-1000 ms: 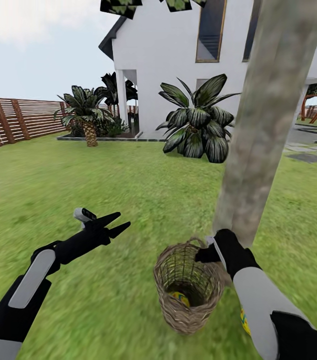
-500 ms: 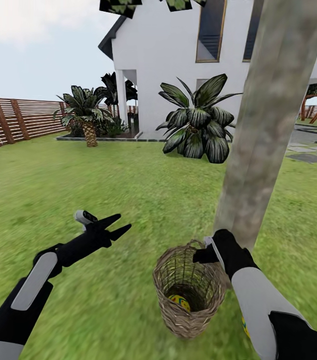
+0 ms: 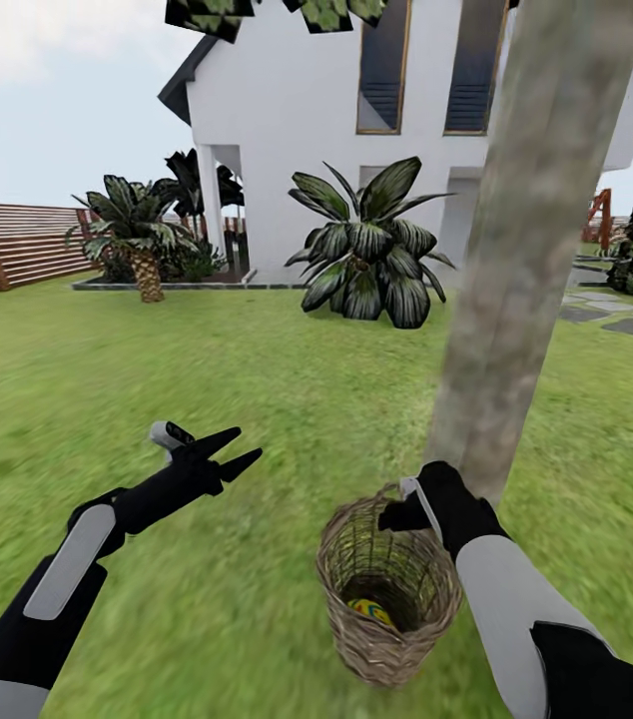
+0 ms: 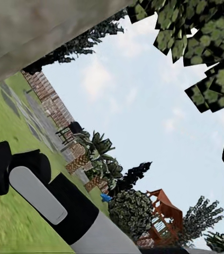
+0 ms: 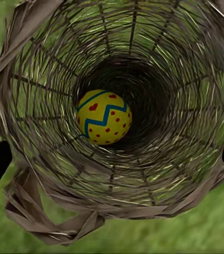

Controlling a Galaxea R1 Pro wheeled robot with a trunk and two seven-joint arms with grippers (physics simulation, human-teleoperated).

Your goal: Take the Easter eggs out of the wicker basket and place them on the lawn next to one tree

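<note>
One Easter egg (image 5: 104, 117) lies deep in the wicker basket (image 3: 356, 639), so we lower the spread-fingered right gripper (image 3: 403, 506) straight in before clenching, while the left gripper (image 3: 229, 450) hangs released.

The lawn (image 3: 257, 379) is flat, mottled green grass. On it stands the wicker basket (image 3: 388, 639) — just beside the thick grey-brown tree (image 3: 516, 300) trunk, perhaps touching it — while a broad-leaved bush (image 3: 366, 255) grows farther back.
</note>
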